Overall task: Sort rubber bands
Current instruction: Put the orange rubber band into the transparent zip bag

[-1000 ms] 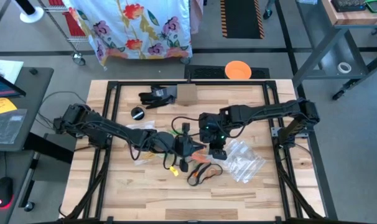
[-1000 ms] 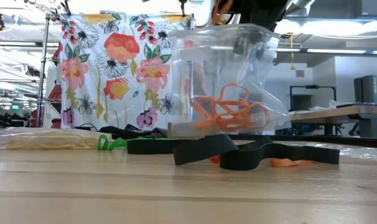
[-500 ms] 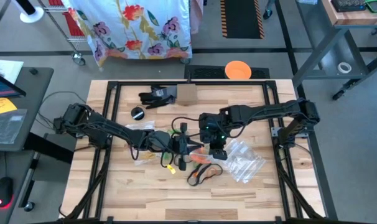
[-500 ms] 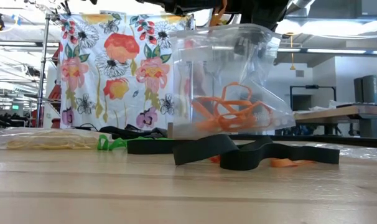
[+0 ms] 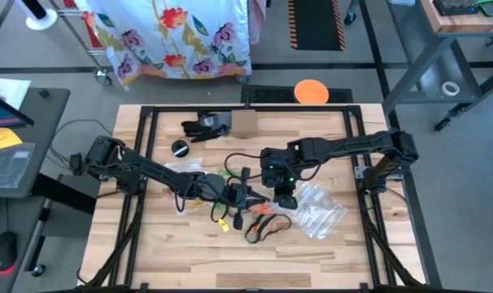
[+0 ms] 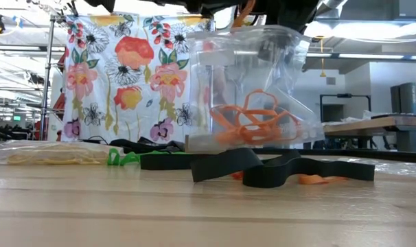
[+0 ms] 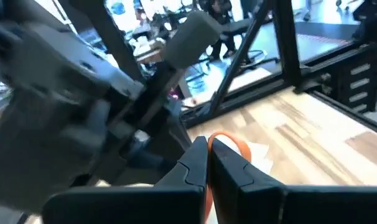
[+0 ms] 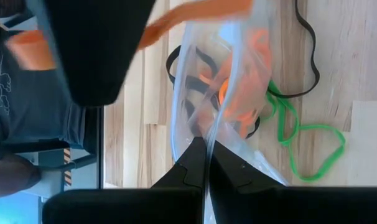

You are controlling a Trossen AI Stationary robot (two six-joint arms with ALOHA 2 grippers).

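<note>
We judge that we are midway through bagging the orange bands: our right gripper (image 8: 205, 149) is pinched shut on the edge of a clear plastic bag (image 6: 252, 89), holding it up off the table (image 6: 194, 213) so its mouth hangs open, and several orange bands (image 6: 252, 123) already sit inside it. Our left gripper (image 7: 207, 149) has its fingers pressed together on one more orange band (image 7: 229, 142), and in the high view it sits just beside the bag, on the side away from the right arm. The next move, as we read it, calls for carrying that band over the bag's mouth and letting go only once it hangs inside, while the right gripper keeps the opening steady. Under the bag, on the wood, dark bands (image 6: 263, 168) lie loose, a green band (image 8: 300, 134) lies near the bag, and another orange one (image 6: 318, 180) rests flat beside the dark ones; these are not yet sorted. A second bag with pale yellow bands (image 6: 50, 156) lies well apart from the held bag.
</note>
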